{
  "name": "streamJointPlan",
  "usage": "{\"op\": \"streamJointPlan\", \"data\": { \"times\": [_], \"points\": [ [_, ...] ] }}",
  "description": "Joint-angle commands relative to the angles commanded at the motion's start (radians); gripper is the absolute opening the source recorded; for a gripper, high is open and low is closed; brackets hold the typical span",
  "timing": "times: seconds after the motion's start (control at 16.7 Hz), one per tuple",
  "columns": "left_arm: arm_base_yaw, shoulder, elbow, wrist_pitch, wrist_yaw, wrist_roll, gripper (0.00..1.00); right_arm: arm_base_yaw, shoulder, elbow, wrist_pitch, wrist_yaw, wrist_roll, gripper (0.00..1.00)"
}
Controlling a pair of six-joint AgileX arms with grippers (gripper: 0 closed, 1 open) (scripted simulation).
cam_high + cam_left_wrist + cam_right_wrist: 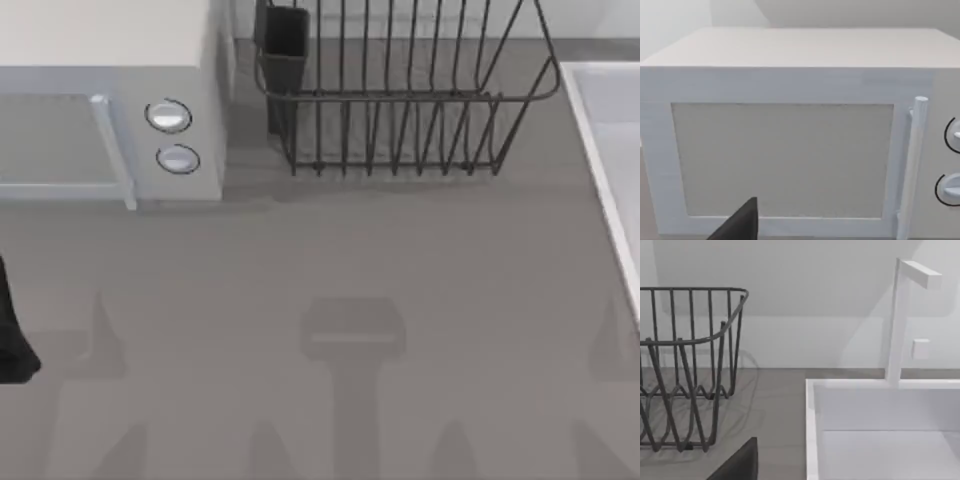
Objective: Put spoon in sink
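We cannot spot the small red spoon, and cannot tell either gripper's state; reaching blind, we risk snagging the dark wire dish rack [400, 110] beside the pale rectangular sink [880, 425].

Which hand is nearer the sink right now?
Right. The right hand is close to the sink, beside the dish rack; the left hand sits before the microwave at the left side of the table.
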Motion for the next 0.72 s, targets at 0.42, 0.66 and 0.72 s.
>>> {"op": "streamJointPlan", "data": {
  "times": [0.42, 0.66, 0.72],
  "points": [
    [0.000, 0.000, 0.000, 0.000, 0.000, 0.000, 1.00, -0.067, 0.164, 0.132, -0.151, 0.000, -0.057, 1.00],
    [0.000, 0.000, 0.000, 0.000, 0.000, 0.000, 1.00, -0.166, 0.480, 0.325, -0.399, -0.003, -0.141, 1.00],
    [0.000, 0.000, 0.000, 0.000, 0.000, 0.000, 1.00, -0.195, 0.576, 0.376, -0.469, -0.004, -0.164, 1.00]
  ]
}}
